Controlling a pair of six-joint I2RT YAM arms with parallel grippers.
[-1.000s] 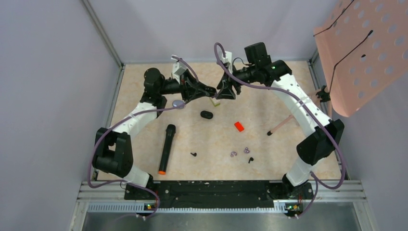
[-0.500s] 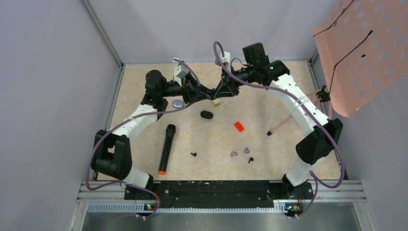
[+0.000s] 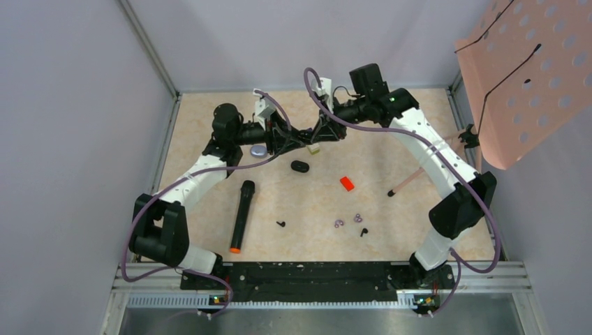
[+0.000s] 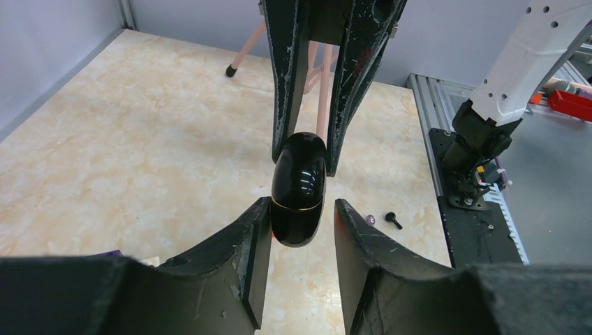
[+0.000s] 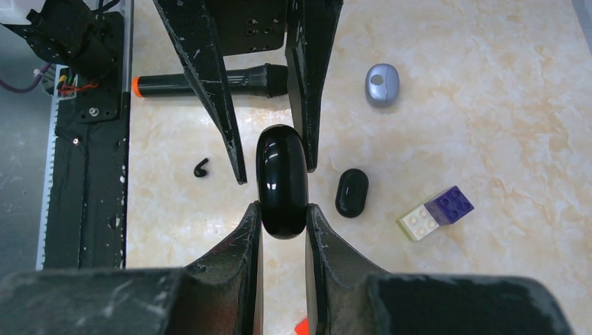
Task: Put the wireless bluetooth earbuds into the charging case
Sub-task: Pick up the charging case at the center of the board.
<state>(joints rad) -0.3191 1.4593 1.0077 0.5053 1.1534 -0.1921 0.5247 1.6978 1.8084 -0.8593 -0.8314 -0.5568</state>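
Note:
A glossy black oval charging case (image 5: pixel 281 181) with a thin gold seam hangs above the far middle of the table, closed. My right gripper (image 5: pixel 283 209) is shut on it, both fingers pressed to its sides. My left gripper (image 4: pixel 301 209) faces it from the other end and stands open: one finger touches the charging case (image 4: pixel 299 188), the other is clear of it. From above, both grippers (image 3: pixel 312 137) meet tip to tip and hide the case. Two tiny black earbuds lie near the front, one (image 3: pixel 280 224) on the left and one (image 3: pixel 362 232) on the right.
Under the grippers lie a small matte black oval pod (image 3: pixel 300 166), a cream and purple brick (image 5: pixel 436 212) and a grey-blue oval (image 3: pixel 258 150). A black microphone (image 3: pixel 241 215), a red piece (image 3: pixel 347 183), purple rings (image 3: pixel 339 223) and a pink stick (image 3: pixel 408 181) are scattered around.
The two grippers came together at the case. The right gripper closed on it, then the left gripper's jaws widened off it.

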